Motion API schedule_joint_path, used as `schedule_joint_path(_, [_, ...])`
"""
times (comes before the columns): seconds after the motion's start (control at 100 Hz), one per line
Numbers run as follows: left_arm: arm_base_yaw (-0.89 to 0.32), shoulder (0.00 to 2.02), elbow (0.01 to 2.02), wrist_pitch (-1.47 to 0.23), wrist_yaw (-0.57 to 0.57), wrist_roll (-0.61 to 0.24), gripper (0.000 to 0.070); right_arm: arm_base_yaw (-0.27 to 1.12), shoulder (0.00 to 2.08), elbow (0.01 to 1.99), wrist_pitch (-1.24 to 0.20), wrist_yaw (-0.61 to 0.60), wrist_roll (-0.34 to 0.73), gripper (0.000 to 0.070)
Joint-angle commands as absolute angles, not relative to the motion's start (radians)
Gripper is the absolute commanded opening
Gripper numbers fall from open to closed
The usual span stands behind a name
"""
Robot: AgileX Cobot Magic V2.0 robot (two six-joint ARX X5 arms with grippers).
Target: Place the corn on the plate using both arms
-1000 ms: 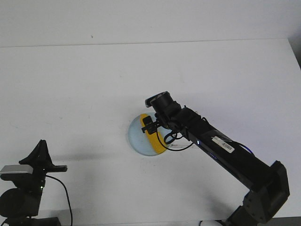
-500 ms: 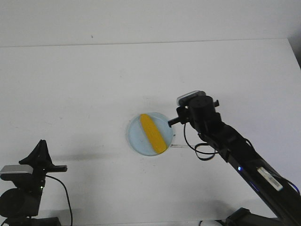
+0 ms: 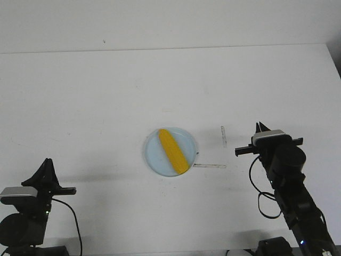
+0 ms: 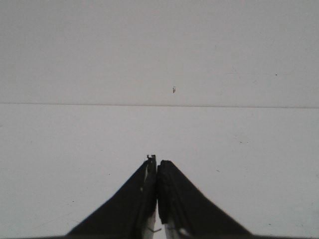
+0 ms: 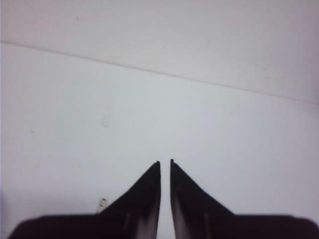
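corn (image 3: 173, 151): bright yellow, plain
plate (image 3: 153, 156): pale light blue
bench (image 3: 96, 101): white
left gripper (image 4: 156, 167): black
right gripper (image 5: 165, 167): black
tape strips beside plate (image 3: 211, 166): clear, glossy

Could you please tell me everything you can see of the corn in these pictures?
The corn is a bumpy, bright yellow cob that looks like plastic, elongated with a tapered end. It lies flat and diagonal on the pale blue plate, spanning nearly its full width and touching only the plate. Neither end effector is near it, and it appears only in the front view.
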State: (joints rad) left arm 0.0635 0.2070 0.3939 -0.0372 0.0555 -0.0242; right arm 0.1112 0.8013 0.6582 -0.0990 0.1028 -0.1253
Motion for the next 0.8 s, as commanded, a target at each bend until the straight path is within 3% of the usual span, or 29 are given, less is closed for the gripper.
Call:
schedule_joint_path(0.0, [0.067, 0.205, 0.400, -0.023, 0.056, -0.015, 0.0001, 0.080, 0.759, 0.603, -0.064, 0.098, -0.141, 0.0018])
schedule_joint_path(0.34, [0.067, 0.205, 0.400, -0.023, 0.056, -0.015, 0.0001, -0.004, 0.443, 0.379, -0.039, 0.095, -0.031, 0.0018])
schedule_joint_path(0.58, [0.067, 0.205, 0.400, -0.023, 0.056, -0.015, 0.0001, -0.004, 0.253, 0.368, -0.160, 0.094, -0.024, 0.0018])
schedule_joint_path(0.79, [0.067, 0.205, 0.400, -0.023, 0.056, -0.015, 0.0001, -0.004, 0.160, 0.368, -0.169, 0.095, -0.024, 0.0018])
